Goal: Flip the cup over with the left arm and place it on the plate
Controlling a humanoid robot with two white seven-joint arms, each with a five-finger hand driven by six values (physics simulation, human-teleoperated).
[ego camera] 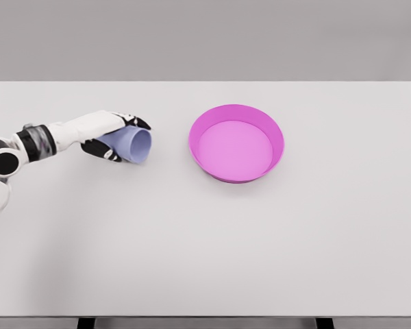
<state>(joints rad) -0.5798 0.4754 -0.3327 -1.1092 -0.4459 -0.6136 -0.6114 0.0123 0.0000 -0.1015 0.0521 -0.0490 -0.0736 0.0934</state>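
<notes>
At the far left, the white left arm is seen reaching in across the surface [205, 260], and the left hand [113, 137] is closed around a lavender cup [133, 144]. The dark-tipped fingers [138, 123] are curled over the upper side of the cup wall, while another dark-tipped digit lies under the lower side, so the cup is pinched between them across its body. The cup is held tipped on its side, with its wide end turned to the right, away from the palm. Whether that end is the open mouth or the closed base cannot be told, nor whether the cup is lifted clear of the surface or resting on it.

The cup is judged to be light and rigid, with smooth, slightly tapered walls; a grip across a taper can slide toward the narrow end, so a hold around the mid-body, as is seen here, is thought sounder than one at the rim. Little squeezing force should be needed.

To the right of the fingers, apart from the cup, a shallow magenta plate [277, 134] with a raised rim is seen, empty. The rim would have to be cleared before the cup is set down inside. The right arm is not seen.
</notes>
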